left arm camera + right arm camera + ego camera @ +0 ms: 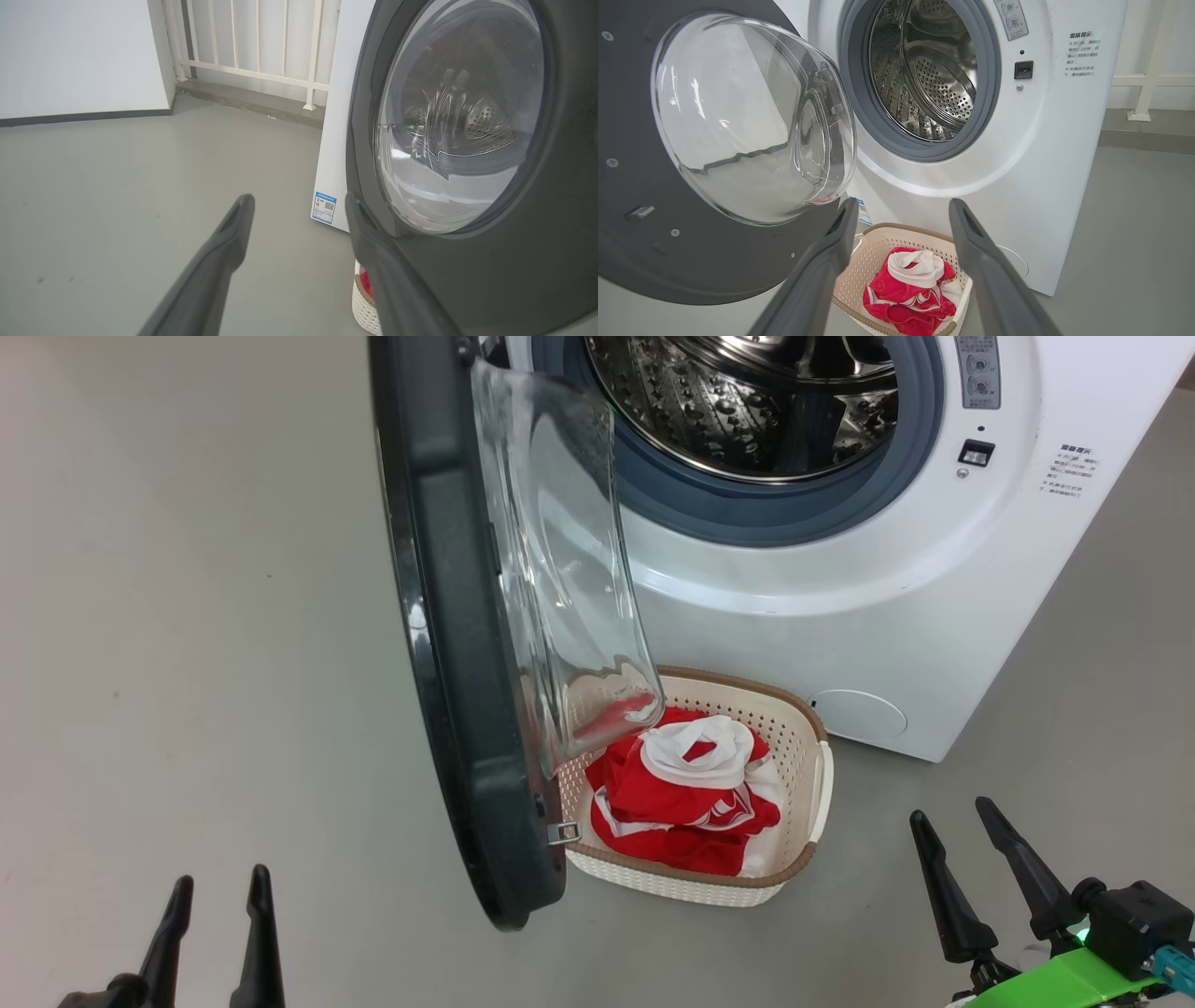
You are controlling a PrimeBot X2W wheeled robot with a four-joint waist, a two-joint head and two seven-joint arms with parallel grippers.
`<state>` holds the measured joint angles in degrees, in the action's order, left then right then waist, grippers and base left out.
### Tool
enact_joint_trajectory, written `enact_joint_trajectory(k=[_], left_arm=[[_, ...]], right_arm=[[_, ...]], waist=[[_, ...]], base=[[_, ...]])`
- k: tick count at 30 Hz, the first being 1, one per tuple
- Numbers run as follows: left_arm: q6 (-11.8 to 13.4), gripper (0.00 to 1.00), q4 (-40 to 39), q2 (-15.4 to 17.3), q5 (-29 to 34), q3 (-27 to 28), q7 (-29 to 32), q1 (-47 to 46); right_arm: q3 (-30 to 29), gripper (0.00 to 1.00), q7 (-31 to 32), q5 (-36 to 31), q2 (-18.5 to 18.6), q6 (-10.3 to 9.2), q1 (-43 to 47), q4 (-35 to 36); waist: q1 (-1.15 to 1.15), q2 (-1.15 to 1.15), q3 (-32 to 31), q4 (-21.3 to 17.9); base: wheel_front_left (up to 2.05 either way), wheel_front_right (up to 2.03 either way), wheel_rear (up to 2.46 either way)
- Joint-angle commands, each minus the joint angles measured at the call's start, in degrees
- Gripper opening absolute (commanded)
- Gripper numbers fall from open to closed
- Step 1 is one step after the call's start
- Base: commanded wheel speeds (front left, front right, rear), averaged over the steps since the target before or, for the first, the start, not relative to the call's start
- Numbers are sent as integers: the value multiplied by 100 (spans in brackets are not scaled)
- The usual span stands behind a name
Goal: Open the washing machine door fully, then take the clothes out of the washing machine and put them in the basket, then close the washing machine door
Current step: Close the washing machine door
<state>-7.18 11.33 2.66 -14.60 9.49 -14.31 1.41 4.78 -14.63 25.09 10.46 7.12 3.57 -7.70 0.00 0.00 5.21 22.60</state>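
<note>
Hanging wide at ten o'clock of the basket (810,709), the door (448,644) likely awaits closing: rigid, hinged, its glossy rim slick, best pushed near the free edge, off the glass. Clothes (681,803) lie in the basket. The left tool (221,877) and right tool (951,810) gape empty.

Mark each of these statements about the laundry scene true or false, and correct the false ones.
1. The clothes lie in the basket. True.
2. The washing machine door is shut. False: it stands open.
3. The left gripper holds a red garment. False: it is open and holds nothing.
4. The right gripper is open and empty. True.
5. The basket sits on the floor in front of the washing machine. True.
6. Red clothes fill the drum. False: the part of the drum in view is bare steel.
</note>
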Motion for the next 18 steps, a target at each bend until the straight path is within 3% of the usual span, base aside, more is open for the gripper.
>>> enact_joint_trajectory(k=[1,15,17,18], left_arm=[[-31,100,-114,47,45,192,-69,-73],[-31,100,-96,80,-32,72,-69,-169],[-31,56,-105,107,-226,30,-69,-230],[-31,46,-108,122,-385,26,-69,-266]], right_arm=[[107,100,-37,-9,71,36,-28,117],[120,100,-37,-4,67,36,16,113],[122,100,-37,0,65,36,18,110],[124,100,-37,1,63,36,21,109]], waist=[[0,0,1,0],[0,0,-34,38],[0,0,-40,42],[0,0,-47,44]], base=[[0,0,0],[0,0,0],[0,0,0],[0,0,0]])
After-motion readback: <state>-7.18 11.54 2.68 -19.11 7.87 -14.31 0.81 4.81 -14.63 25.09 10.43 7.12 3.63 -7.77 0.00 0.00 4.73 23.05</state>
